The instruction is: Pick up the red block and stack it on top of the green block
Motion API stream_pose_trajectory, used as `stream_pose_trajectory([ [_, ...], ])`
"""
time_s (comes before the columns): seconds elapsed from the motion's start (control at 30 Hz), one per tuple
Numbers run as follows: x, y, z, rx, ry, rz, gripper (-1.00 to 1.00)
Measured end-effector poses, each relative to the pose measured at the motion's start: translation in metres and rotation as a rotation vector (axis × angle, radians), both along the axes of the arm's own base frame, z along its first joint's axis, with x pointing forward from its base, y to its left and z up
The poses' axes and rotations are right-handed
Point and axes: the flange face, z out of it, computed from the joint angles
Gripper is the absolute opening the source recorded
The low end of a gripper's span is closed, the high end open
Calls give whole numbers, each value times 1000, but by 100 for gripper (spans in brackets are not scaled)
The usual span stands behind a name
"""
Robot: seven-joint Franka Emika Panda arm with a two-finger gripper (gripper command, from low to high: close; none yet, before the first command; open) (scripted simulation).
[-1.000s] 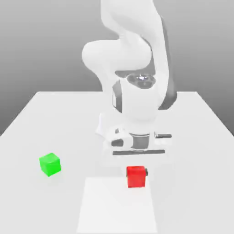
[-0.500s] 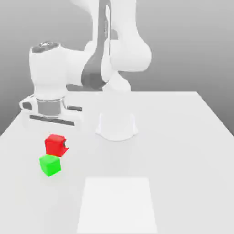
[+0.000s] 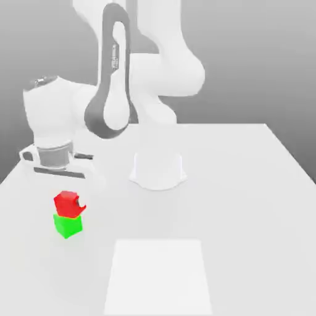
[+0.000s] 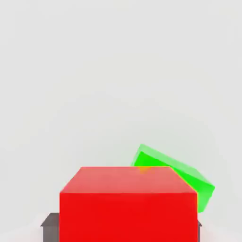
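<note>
The red block is held between the fingers of my gripper, which is shut on it. It hangs right on top of the green block, near the exterior view's left edge of the table. From here their faces appear to meet, but I cannot tell if they touch. In the hand view the red block is closest to the camera. The green block pokes out from under it, turned at an angle to it. A dark fingertip shows at the red block's side.
The white table carries the arm's round base at its middle back. A paler square patch lies at the front centre. The arm's forearm leans over the exterior view's left half.
The arm swung from the exterior view's right to its left, carrying the red block from the front centre. In the last half second it moved the block towards the green one.
</note>
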Motion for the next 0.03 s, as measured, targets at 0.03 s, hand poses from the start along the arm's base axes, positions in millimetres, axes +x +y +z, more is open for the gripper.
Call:
stream_pose_trajectory([
  [0.03, -1, -1, -2, -8, 2, 0, -100],
])
